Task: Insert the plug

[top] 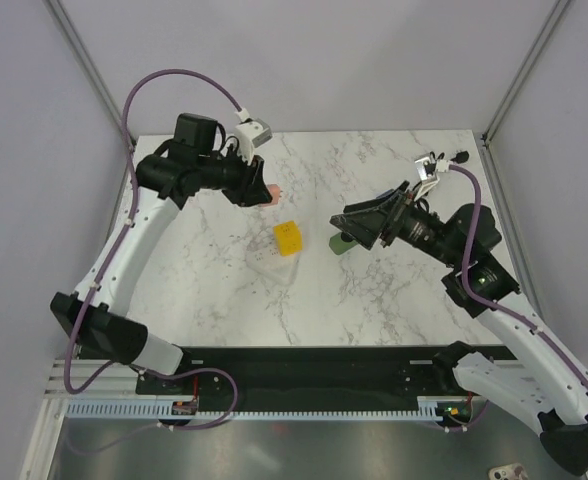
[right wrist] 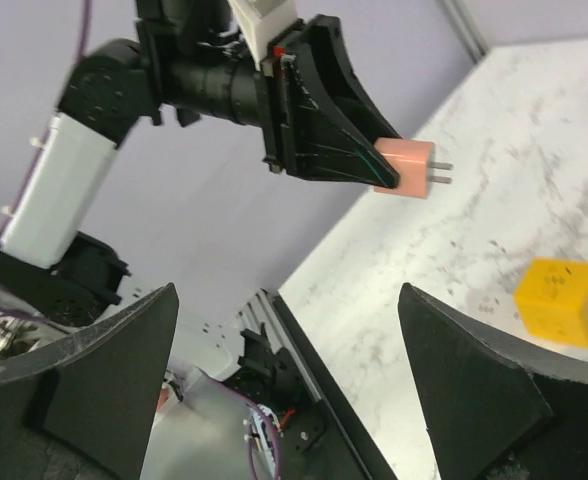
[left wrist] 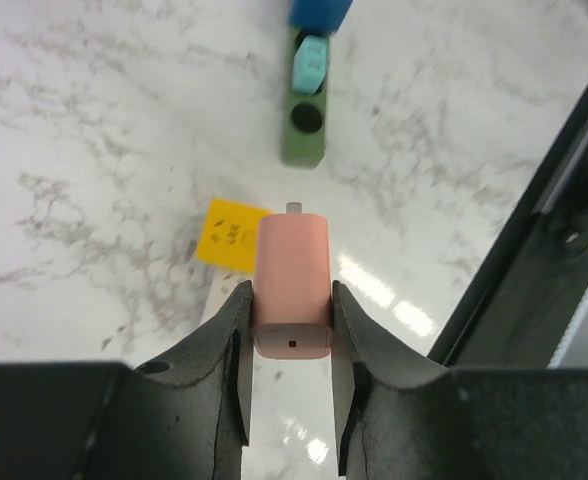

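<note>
Left claw [left wrist: 290, 300] pinches the pink rounded plastic plug [left wrist: 292, 255] by its flat sides, above the left-of-centre part of the white veined marble desk [top: 394, 290]. 2 metal prongs lead toward the dark green socket strip [top: 340, 243] at mid-desk, likely lined up for insertion. Right claw [top: 346, 232] spread wide at the strip, gripping nothing. Matte yellow cube [top: 288, 238] sits between.

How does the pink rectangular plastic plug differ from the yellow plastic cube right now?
The pink plug is clamped in the left gripper, held clear of the white marble table; the yellow cube lies on a white block, untouched. The plug is elongated, with metal prongs at its tip; the cube is squat, with small dark marks on one face and no prongs. Both are small, solid-coloured blocks.
</note>
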